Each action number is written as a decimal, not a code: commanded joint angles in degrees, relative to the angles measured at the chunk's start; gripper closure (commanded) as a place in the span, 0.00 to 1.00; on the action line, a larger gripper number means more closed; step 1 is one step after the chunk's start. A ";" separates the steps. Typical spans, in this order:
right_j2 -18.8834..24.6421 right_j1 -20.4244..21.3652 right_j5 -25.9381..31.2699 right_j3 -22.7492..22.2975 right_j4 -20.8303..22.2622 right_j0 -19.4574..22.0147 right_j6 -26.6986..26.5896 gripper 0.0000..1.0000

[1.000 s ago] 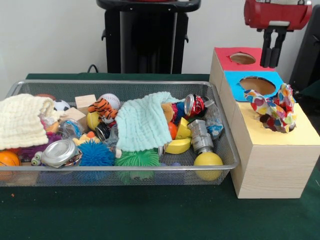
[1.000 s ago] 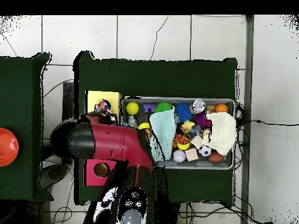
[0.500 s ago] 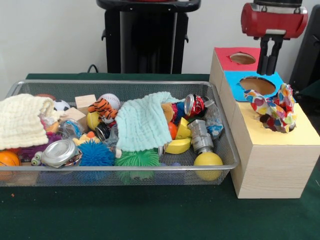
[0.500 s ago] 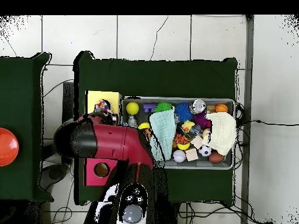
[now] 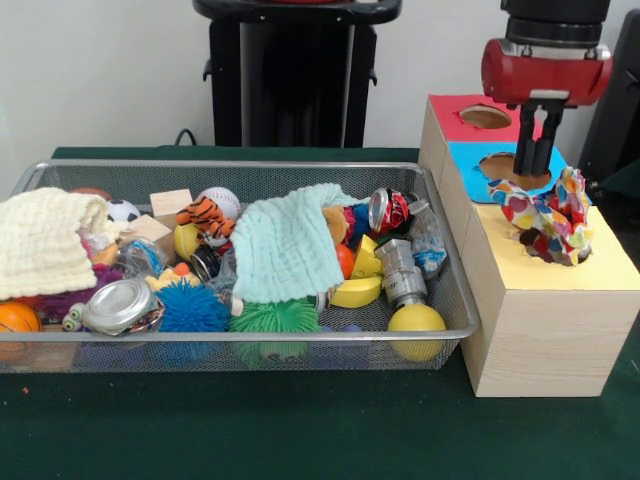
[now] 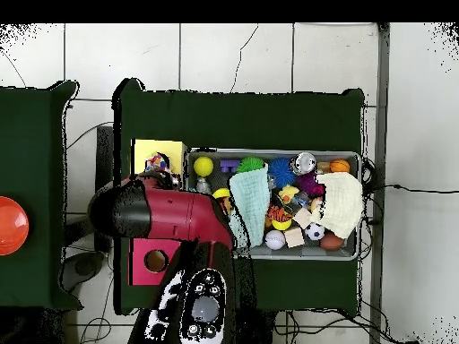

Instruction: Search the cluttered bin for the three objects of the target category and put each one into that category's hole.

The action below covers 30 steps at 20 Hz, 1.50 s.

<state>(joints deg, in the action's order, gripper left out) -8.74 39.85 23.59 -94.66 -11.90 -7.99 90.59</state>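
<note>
My gripper [image 5: 533,160] hangs over the hole [image 5: 508,170] in the yellow section of the wooden box, just above it. Nothing shows in its grasp. A multicoloured patterned cloth [image 5: 545,220] lies bunched on the box's yellow section [image 5: 600,265], below the gripper. In the wire bin [image 5: 240,168] a mint cloth [image 5: 285,245] drapes over the middle clutter and a cream cloth [image 5: 45,240] lies at the left end. In the overhead view the red arm [image 6: 161,213] covers the blue section, and the patterned cloth [image 6: 159,163] shows on the yellow part.
The red section [image 5: 455,125] with its own hole [image 5: 485,116] is at the box's far end. The bin also holds balls, a crushed can [image 5: 390,210], a metal tin [image 5: 120,305], spiky toys, wooden blocks and a tiger toy [image 5: 207,215]. An orange bowl [image 6: 11,226] sits on a side table.
The gripper has come straight down to just above the yellow section's hole. The cloths and bin contents have not moved.
</note>
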 commanded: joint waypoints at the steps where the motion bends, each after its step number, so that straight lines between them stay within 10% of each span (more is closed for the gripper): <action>1: 5.40 -4.55 -4.18 -4.01 -1.45 1.02 12.32 1.00; 30: 6.02 -7.77 -11.12 -3.02 -3.35 -1.53 14.56 1.00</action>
<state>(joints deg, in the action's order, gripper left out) -7.56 35.04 15.35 -94.64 -12.69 -9.71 90.59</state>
